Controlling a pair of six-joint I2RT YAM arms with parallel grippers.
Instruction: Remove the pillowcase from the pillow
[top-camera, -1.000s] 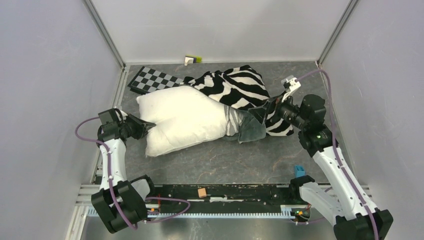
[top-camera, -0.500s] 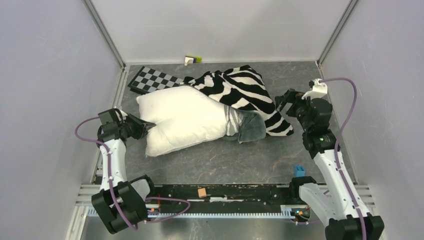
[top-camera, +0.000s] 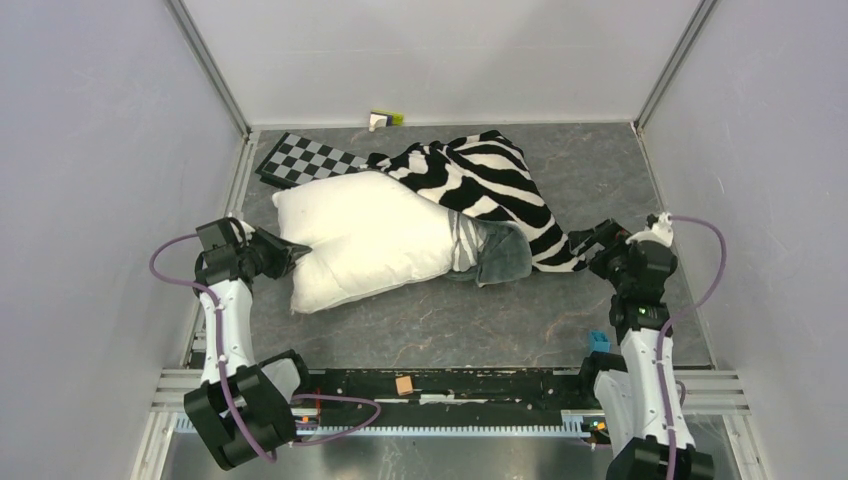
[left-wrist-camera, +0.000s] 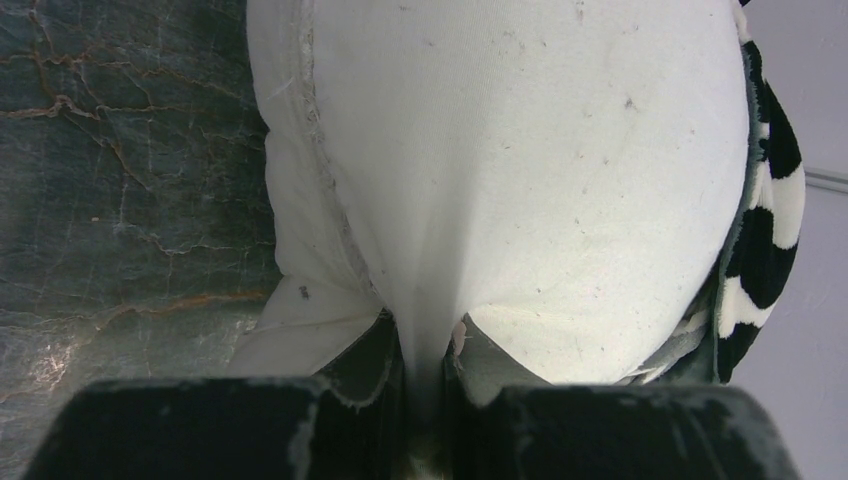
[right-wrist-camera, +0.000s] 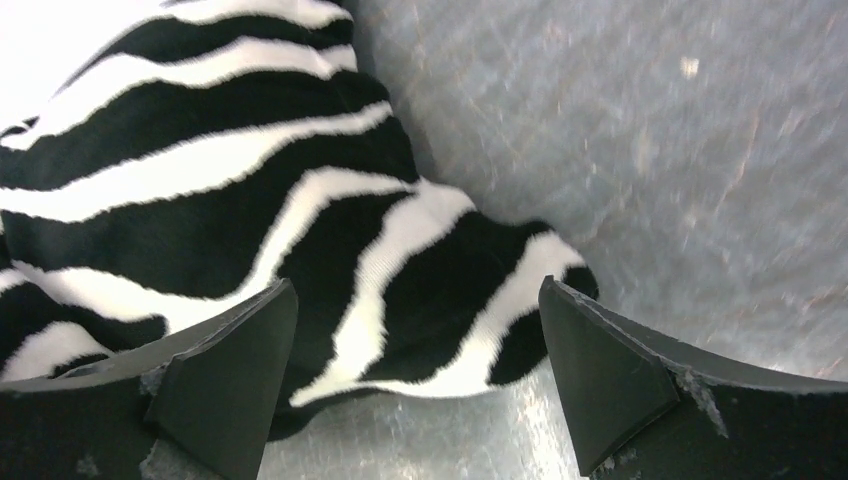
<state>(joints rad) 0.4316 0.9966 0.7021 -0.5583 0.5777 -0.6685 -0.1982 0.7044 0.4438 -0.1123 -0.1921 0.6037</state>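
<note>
The white pillow (top-camera: 365, 235) lies at the table's middle left, mostly bare. The zebra-striped pillowcase (top-camera: 480, 180) covers only its right end and trails back and right, its grey inside (top-camera: 500, 255) showing at the mouth. My left gripper (top-camera: 283, 252) is shut on the pillow's left edge; in the left wrist view the white fabric (left-wrist-camera: 520, 150) is pinched between the fingers (left-wrist-camera: 365, 365). My right gripper (top-camera: 590, 243) is open and empty, just right of the pillowcase's near corner (right-wrist-camera: 450, 310), which lies on the table between its fingers (right-wrist-camera: 600, 360).
A flat checkerboard (top-camera: 305, 158) lies at the back left, partly under the pillow. A small white and green block (top-camera: 384, 119) sits by the back wall. A blue block (top-camera: 598, 342) sits at the table's front right and an orange block (top-camera: 404, 384) on the front rail. Walls enclose the table.
My right gripper has stayed open and drawn back to the right and toward the front. The pillowcase's corner still lies flat. The left arm has not moved.
</note>
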